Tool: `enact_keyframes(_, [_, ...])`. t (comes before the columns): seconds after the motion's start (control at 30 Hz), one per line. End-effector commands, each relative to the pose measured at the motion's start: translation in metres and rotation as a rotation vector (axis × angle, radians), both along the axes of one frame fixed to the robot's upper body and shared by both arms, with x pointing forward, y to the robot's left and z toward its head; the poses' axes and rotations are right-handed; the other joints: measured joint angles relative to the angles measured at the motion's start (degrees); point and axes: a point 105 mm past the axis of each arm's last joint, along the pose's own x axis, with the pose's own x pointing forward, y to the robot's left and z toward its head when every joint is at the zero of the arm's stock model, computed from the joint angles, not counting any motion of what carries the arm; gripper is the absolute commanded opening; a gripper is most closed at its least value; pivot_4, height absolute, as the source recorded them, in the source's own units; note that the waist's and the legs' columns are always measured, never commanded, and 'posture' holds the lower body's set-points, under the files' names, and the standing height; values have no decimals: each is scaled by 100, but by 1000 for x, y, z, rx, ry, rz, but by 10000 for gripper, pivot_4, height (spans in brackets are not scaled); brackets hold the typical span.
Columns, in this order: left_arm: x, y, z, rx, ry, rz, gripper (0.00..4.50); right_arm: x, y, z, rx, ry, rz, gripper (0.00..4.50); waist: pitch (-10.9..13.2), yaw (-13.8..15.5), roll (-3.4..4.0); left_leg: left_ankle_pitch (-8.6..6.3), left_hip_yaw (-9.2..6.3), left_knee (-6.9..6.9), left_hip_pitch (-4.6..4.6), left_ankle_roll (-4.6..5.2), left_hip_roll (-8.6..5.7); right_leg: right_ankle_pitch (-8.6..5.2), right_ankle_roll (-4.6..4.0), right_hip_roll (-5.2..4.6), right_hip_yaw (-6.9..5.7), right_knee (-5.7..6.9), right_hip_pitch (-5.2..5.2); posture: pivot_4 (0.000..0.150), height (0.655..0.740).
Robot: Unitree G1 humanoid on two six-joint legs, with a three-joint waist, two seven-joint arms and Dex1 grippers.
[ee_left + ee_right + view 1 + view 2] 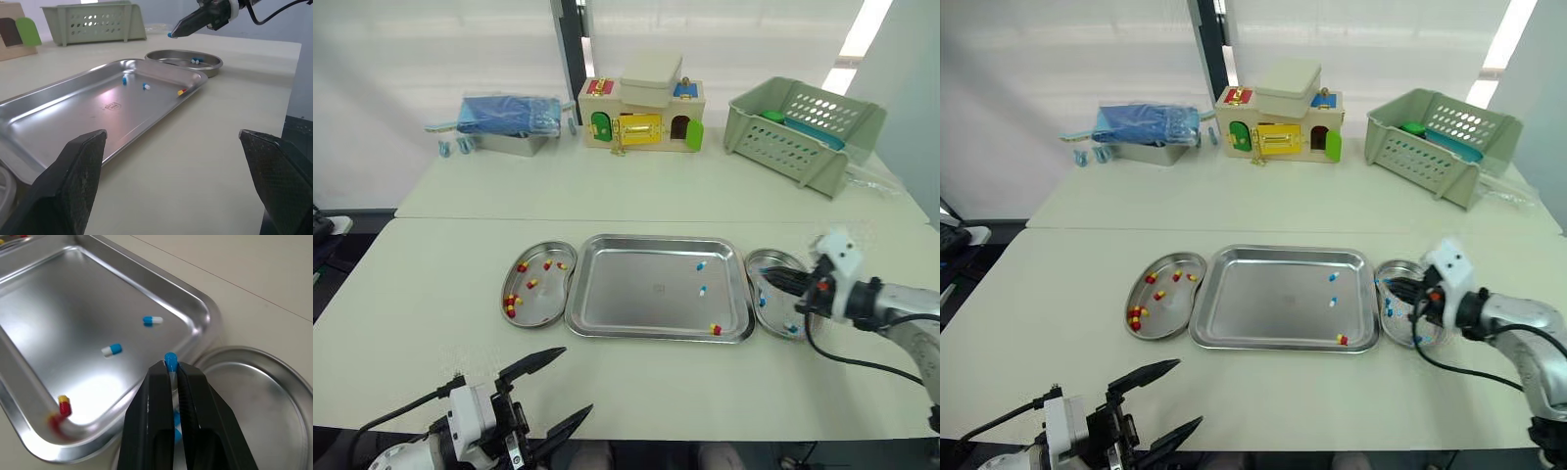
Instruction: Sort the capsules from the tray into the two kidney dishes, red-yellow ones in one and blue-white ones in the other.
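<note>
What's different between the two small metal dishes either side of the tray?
The left dish holds red-yellow capsules; the right dish holds blue-white ones. The right gripper, pinching a blue-white capsule, hangs by the right dish, not the left dish. Both are shiny steel, flanking the tray.

Bright, even overhead light; soft shadows, glare on the tray (73, 308).

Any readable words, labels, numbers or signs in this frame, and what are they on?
No text here can be read.
At the centre of the tray there is a small stamped mark, too small to read.
The wooden toy house has coloured panels but no legible lettering.
</note>
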Motion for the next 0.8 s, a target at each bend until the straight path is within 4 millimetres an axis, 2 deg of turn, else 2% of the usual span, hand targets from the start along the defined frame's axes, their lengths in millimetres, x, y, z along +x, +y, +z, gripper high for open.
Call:
enact_keyframes(0.03, [1, -5, 9, -22, -32, -36, 45000, 0, -19, 6, -40, -46, -42, 52, 0, -2, 0, 0, 0, 0, 0, 0, 0, 0, 0, 0, 0, 0, 0, 1500, 7400])
enact_keyframes(0.23, [5, -6, 8, -28, -32, -54, 45000, 2, -26, -10, -74, -24, -97, 52, 0, 4, 0, 0, 0, 1, -1, -1, -1, 0, 0, 0, 1, -2, 2, 1500, 7400])
enact_keyframes(0.3, [5, -6, 8, -28, -32, -57, 45000, 1, -27, -13, -84, -16, -102, 6417, 0, 9, 0, 0, -1, 1, -1, -1, -1, 0, 0, 0, 0, -1, 2, 1500, 7400])
enact_keyframes(0.37, [5, -5, 8, -27, -31, -58, 45000, 1, -28, -14, -83, -17, -103, 10865, 0, 18, 0, 0, -2, 1, -2, -1, -1, 0, 0, 0, 0, -3, 3, 1500, 7400])
enact_keyframes(0.6, [4, -3, 7, -21, -27, -43, 45000, 0, -29, -5, -41, -44, -103, 30387, 0, 23, 0, 0, -2, 1, -2, -1, -2, 0, 0, -2, -1, -4, 4, 1500, 7400])
enact_keyframes(0.73, [5, -1, 7, -25, -25, -15, 45000, -2, -44, 9, 11, -104, -141, 43277, 1, 33, -2, 0, -2, 1, -2, -1, -3, 0, 0, -2, -1, -5, 6, 1500, 7400])
enact_keyframes(0.8, [6, 0, 7, -23, -26, -3, 45000, -6, -58, 12, 41, -126, -175, 44583, 1, 36, -2, 0, -3, 1, -2, -1, -3, 0, 0, -2, -3, -7, 10, 1500, 7400])
